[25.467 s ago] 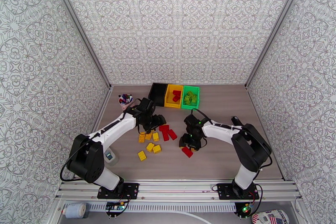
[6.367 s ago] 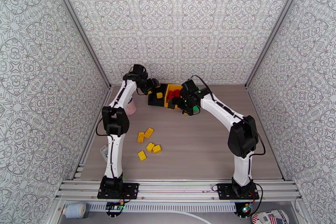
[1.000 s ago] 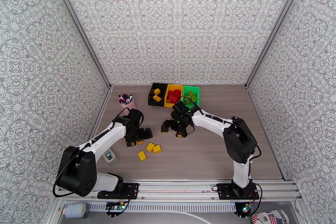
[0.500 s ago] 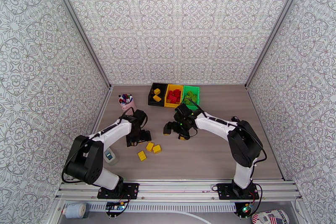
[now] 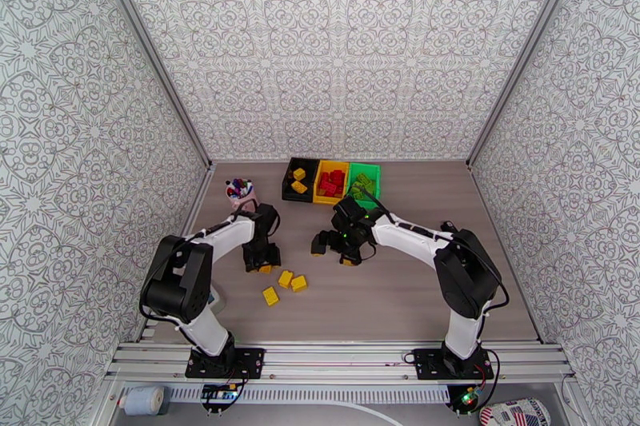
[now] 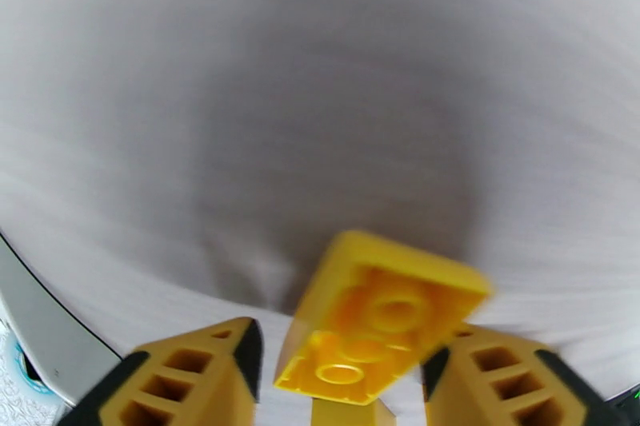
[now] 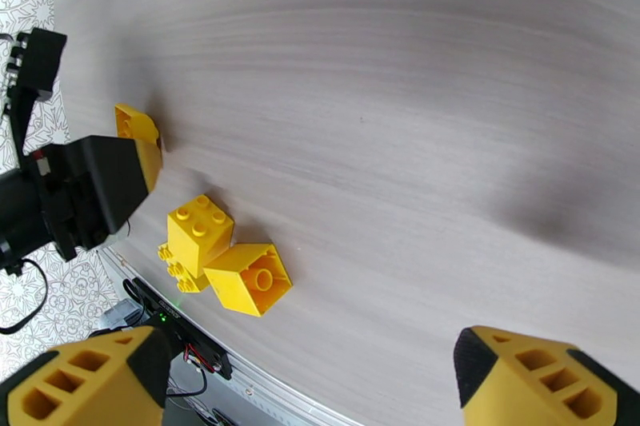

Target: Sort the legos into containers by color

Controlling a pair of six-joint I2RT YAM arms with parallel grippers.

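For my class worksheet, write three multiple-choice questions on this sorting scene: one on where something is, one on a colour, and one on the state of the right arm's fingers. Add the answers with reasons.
1. Which bin holds the red bricks?
A) black bin
B) yellow bin
C) green bin

2. What colour are the loose bricks on the table?
A) red
B) green
C) yellow

3. How do the right arm's fingers stand?
A) spread wide, nothing between them
B) shut on a red brick
C) shut on a pen

Answers:
1 B: the red pile lies in the middle bin, which is yellow.
2 C: every brick lying on the table is yellow.
3 A: the right wrist view shows both fingers far apart over bare table.
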